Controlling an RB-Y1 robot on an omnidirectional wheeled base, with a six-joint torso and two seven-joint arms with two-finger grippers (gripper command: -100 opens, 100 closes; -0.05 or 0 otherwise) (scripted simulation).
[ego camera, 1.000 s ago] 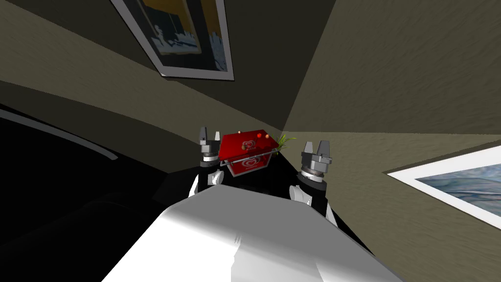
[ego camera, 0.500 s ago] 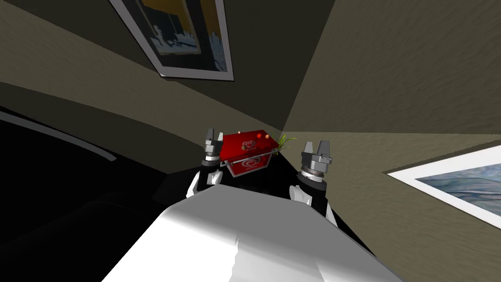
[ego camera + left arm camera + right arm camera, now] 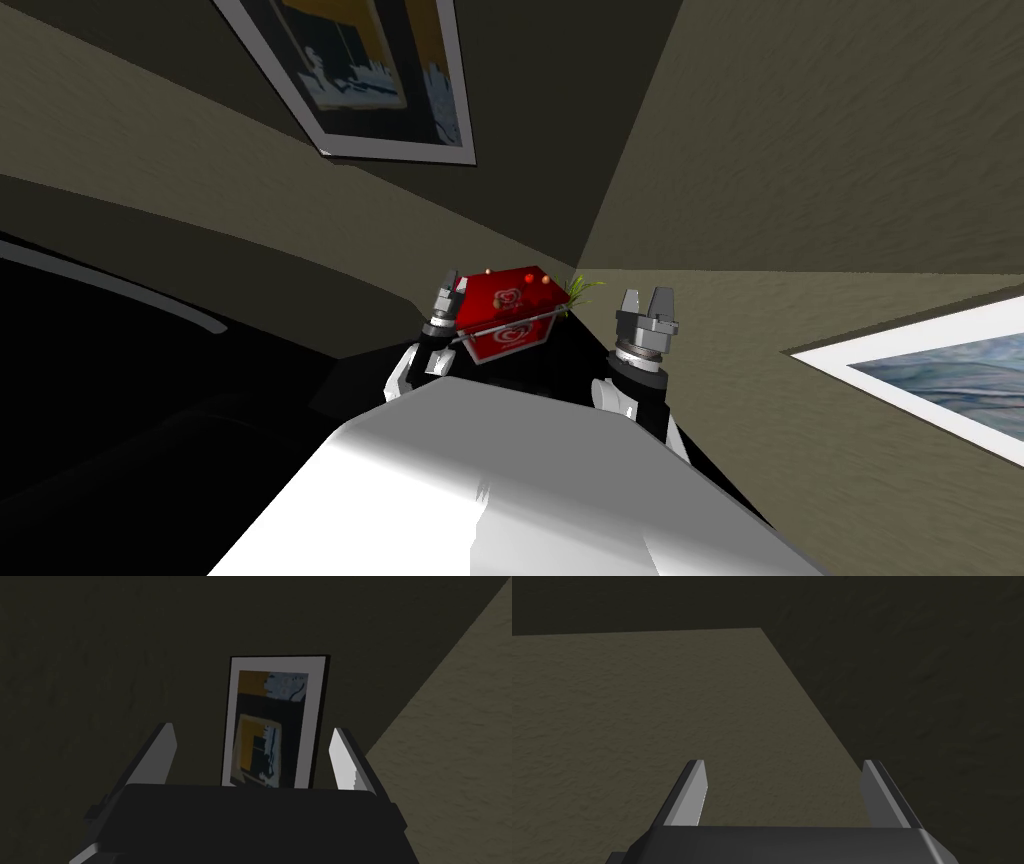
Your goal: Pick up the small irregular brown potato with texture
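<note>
A red chest (image 3: 515, 338) with white heart logos stands ahead of me in the corner, seen in the head view. On its lid (image 3: 478, 296) lie a small brownish lump, the potato (image 3: 498, 297), and a few small orange and red pieces (image 3: 545, 281). My left gripper (image 3: 447, 291) is raised at the chest's left edge, level with the lid; its wrist view shows it (image 3: 254, 728) open, with nothing between the fingers (image 3: 162, 751). My right gripper (image 3: 647, 301) stands to the right of the chest, apart from it, and is open (image 3: 784, 762) and holds nothing.
A tuft of green plant (image 3: 583, 288) sticks up behind the chest's right corner. Olive walls meet in the corner behind the chest. A black area lies to my left and under the chest.
My left gripper has moved right, from beside the chest to its left edge by the lid. The right arm has stayed put. The head camera shifted slightly.
</note>
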